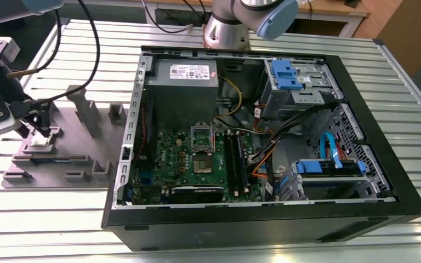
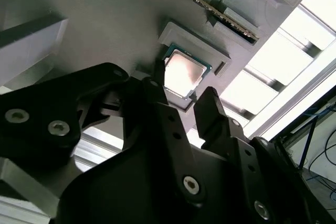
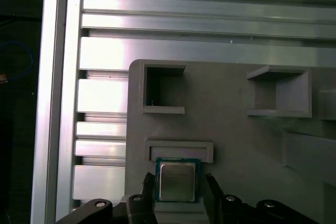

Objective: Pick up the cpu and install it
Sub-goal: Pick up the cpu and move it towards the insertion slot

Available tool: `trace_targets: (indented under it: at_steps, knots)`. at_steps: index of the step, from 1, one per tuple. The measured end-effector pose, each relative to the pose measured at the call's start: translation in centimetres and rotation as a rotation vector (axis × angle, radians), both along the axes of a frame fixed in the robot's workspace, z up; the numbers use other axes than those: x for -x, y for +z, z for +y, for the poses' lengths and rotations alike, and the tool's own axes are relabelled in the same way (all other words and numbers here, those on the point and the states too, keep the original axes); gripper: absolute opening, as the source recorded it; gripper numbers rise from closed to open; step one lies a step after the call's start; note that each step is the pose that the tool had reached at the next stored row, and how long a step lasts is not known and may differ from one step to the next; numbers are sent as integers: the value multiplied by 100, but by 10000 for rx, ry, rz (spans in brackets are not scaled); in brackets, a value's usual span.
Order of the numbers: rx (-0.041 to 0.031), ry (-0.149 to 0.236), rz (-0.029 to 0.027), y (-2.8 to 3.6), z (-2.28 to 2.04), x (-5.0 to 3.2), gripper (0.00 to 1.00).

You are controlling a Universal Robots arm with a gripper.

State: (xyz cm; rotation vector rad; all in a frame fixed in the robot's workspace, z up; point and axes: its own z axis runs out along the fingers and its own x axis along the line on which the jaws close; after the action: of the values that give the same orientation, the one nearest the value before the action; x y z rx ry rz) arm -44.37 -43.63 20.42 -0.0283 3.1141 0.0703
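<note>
The cpu, a small square chip with a pale metal top and a green rim, lies flat in its pocket on the grey fixture plate. In the exterior view the cpu is at the exterior view's left, outside the computer case. My gripper is lowered over it and open. One black finger stands on each side of the chip, close to its edges, with a thin gap showing. The second wrist view shows the cpu between the same two fingers. In the exterior view my gripper points down at the fixture.
The open computer case lies on the slatted metal table, with the motherboard's dark cpu socket inside, below the grey power supply. Upright posts rise from the fixture. Cables hang by the arm.
</note>
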Motion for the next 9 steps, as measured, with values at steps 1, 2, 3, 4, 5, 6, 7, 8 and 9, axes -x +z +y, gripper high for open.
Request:
trace_targets:
  at_steps: [1, 2, 3, 4, 5, 6, 7, 8, 9]
  knots:
    - [0, 0, 0, 0, 0, 0, 47]
    - [0, 1, 0, 0, 0, 0, 53]
    - [0, 1, 0, 0, 0, 0, 53]
    - [0, 1, 0, -2, 0, 0, 53]
    - [-2, 1, -4, -14, 0, -1, 53]
    - [-1, 1, -1, -29, 0, 0, 53]
    - [0, 4, 0, -46, 0, 0, 53]
    - [0, 7, -1, -64, 0, 0, 53]
    - [-1, 11, -1, -80, 0, 0, 53]
